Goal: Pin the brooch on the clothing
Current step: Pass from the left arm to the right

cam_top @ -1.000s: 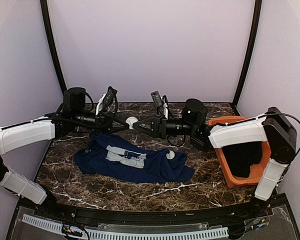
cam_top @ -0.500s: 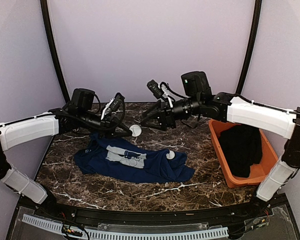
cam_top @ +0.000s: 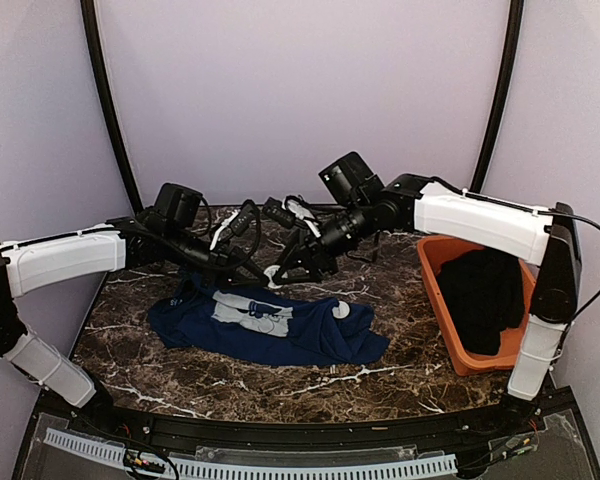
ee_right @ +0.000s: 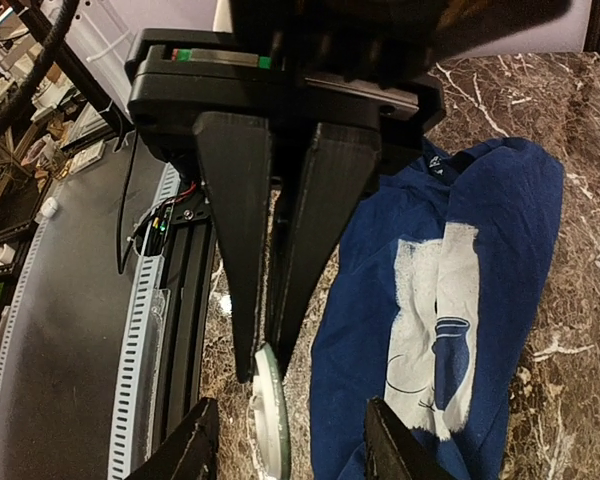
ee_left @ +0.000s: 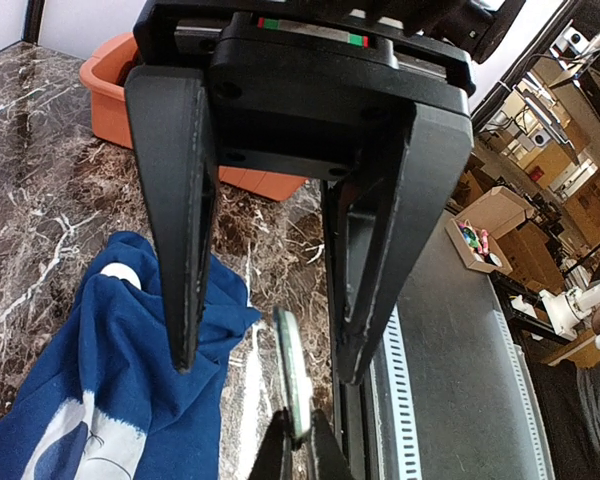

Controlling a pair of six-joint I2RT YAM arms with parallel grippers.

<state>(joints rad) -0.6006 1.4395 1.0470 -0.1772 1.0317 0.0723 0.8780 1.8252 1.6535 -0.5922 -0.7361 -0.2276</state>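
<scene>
The brooch (ee_left: 292, 385) is off the counter (cam_top: 380, 375). It is pinched edge-on in the closed fingertips of your left hand (ee_right: 263, 365), up in the air by the far edge of the navy T-shirt (cam_top: 280, 335). Your right hand (ee_left: 265, 368) faces it with its fingers apart, one on each side of the disc and neither touching it. This looks like a mid-air handover or regrasp before the pinning.

Centre the right hand first. In the left wrist view the disc sits nearer one right finger than the other, so shift sideways until the gaps match. Otherwise the nearer finger will push the brooch askew in the left pinch.

Close on the flat faces, not the rim, and close slowly, because so thin a piece will likely twist or pop out. Do not loosen the left hand until the right grip looks firm.

Which face carries the pin cannot be told from here, so check that before you lower it. A small white round piece (cam_top: 342, 311) lies on the shirt; steer clear of it.
</scene>
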